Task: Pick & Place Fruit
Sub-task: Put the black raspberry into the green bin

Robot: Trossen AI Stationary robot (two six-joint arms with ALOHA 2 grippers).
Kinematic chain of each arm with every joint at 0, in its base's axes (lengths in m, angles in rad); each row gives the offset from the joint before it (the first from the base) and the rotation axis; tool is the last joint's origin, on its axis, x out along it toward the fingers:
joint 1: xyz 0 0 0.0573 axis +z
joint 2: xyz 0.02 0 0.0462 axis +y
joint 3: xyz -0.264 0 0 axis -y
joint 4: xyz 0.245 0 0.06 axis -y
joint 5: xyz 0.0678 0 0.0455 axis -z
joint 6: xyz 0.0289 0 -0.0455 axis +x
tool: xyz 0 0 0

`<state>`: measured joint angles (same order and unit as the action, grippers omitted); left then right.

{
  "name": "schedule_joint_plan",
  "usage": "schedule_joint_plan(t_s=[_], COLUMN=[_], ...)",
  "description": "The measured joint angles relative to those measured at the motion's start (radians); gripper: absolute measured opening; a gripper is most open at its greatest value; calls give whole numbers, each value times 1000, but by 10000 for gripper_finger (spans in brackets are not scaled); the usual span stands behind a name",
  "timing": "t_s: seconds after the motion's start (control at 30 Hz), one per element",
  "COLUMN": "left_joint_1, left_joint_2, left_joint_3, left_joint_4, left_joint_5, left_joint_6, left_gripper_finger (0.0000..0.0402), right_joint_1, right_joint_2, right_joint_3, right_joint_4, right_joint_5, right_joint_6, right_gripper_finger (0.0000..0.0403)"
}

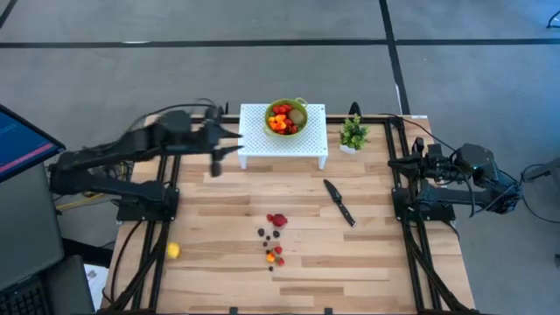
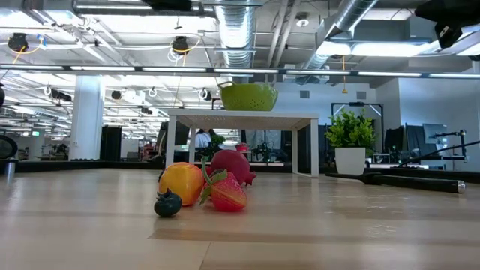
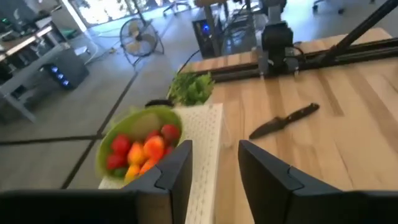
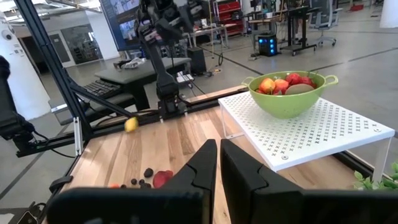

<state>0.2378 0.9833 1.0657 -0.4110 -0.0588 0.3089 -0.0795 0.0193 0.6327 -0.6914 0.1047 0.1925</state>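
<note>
Flanking fruit (image 1: 275, 236), knife (image 1: 339, 202), (possibly lemon (image 1: 173, 250))

Smallest dark berries (image 1: 265, 234) too tiny to identify, green bowl (image 2: 248, 96) contents hidden in low view

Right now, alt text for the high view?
A green bowl full of toy fruit sits on a white perforated stand at the wooden table's far edge. Loose fruit lies mid-table, beside a black knife. The left tool hangs open by the stand.

Two dark jointed arms, black cables, angular fingers (image 3: 177, 174)
</note>
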Motion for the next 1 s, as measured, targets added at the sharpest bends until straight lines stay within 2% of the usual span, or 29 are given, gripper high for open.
schedule_joint_plan(t_s=[0.23, 0.4, 0.53, 0.7, 0.83, 1.0], left_joint_1=[-3, -4, -4, -9, -65, -164], left_joint_2=[-247, -312, -298, -223, -165, -63], left_joint_3=[0, 0, 0, -10, -44, -73], left_joint_4=[-250, -320, -402, -548, -545, -504], left_joint_5=[-2, -1, 68, 141, 194, 190], left_joint_6=[-148, -163, -221, -289, -296, -291], left_gripper_finger=[113, 108, 109, 108, 112, 128], right_joint_1=[0, 0, 0, 0, 0, 0], right_joint_2=[0, 0, 0, 0, 0, 0], right_joint_3=[0, 0, 0, 0, 0, 0], right_joint_4=[0, 0, 0, 0, 0, 0], right_joint_5=[0, 0, 0, 0, 0, 0], right_joint_6=[0, 0, 0, 0, 0, 0], right_gripper_finger=[17, 17, 17, 17, 17, 17])
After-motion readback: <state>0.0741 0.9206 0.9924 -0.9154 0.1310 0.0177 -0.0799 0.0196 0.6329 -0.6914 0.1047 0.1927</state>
